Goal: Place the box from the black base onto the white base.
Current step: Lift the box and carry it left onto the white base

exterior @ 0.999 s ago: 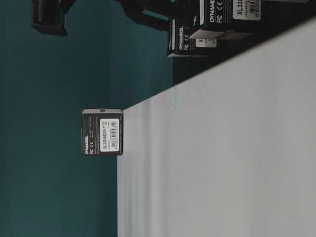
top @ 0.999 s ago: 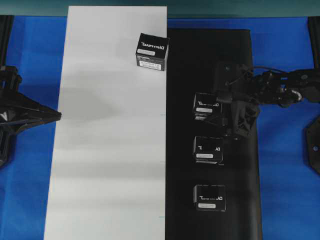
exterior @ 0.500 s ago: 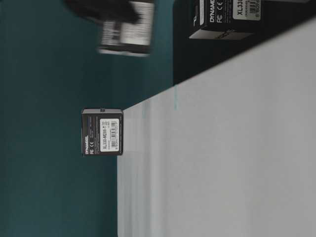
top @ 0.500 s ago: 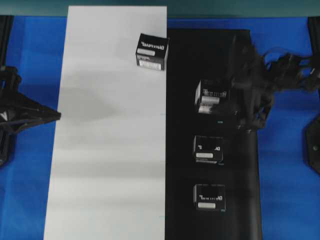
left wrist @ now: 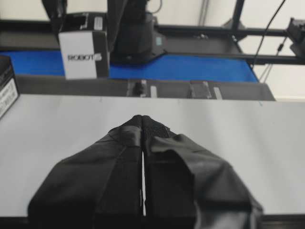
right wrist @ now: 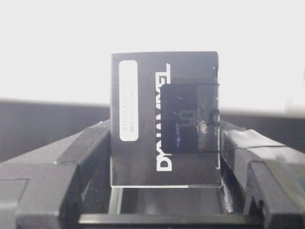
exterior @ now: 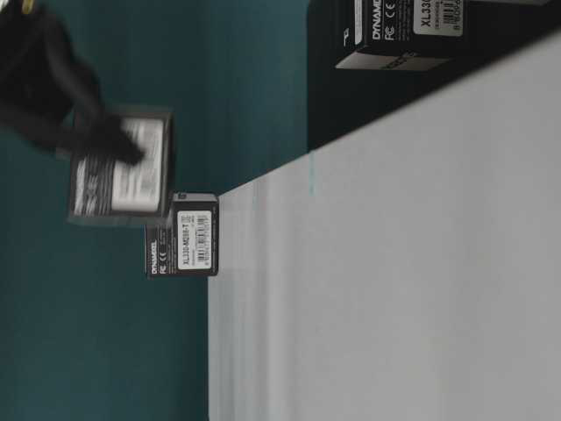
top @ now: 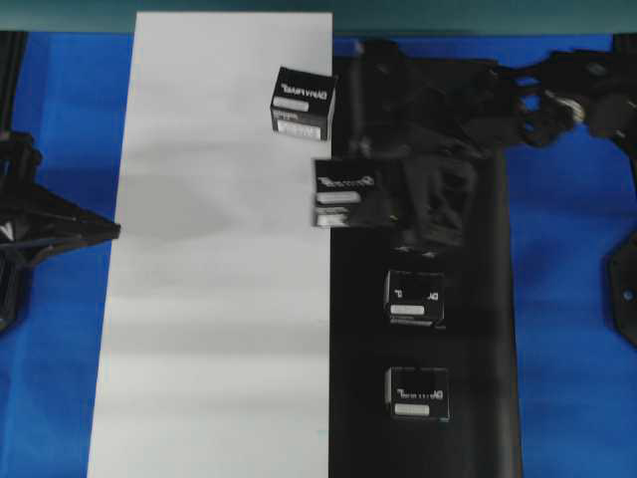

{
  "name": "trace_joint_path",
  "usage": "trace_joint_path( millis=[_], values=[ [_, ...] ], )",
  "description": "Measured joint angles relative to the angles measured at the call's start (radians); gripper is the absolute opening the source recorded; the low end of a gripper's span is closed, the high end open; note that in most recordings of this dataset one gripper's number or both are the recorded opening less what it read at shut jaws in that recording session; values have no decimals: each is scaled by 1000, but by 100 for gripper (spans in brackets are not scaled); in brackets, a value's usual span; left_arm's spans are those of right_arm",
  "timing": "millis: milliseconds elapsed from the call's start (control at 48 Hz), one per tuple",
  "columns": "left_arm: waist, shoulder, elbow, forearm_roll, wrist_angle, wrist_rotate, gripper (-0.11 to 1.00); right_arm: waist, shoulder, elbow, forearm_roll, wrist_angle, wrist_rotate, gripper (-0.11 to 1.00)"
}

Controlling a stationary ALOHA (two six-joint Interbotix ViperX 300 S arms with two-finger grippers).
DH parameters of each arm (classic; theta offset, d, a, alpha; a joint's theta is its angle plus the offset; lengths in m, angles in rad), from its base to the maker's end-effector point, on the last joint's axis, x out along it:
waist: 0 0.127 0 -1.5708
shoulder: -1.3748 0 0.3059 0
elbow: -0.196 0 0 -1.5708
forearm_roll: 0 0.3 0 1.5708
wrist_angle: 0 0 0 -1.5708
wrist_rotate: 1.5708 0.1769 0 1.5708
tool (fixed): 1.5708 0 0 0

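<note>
Black cartons, four: one on white base (top: 199, 299), one (top: 345, 193) gripped, two on black base (top: 478, 398)

Black box (top: 344, 193) lifted, straddling seam between black base (top: 478, 398) and white base (top: 219, 329).

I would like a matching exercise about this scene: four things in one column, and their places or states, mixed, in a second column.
Things:
1. left tool
2. right tool
3. carried box
4. far box

Places or states:
A. resting on the white base
B. shut, holding nothing
C. in the air, over the seam between the white base and the black base
D. shut on a box

Pairs: 1-B, 2-D, 3-C, 4-A
</note>
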Motion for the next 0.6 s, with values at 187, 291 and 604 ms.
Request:
trace_joint_path(
  millis=[187, 291, 604],
  values=[
    [-9, -5, 0, 0, 0, 0, -4, 15, 97, -83, 0, 0, 32, 56],
    [-11, -5, 0, 0, 0, 0, -4, 20, 141, -100, 0, -12, 41, 56],
    [-12, -5, 0, -2, 0, 0, -4, 17, 178, -106, -8, -58, 43, 56]
  ],
)
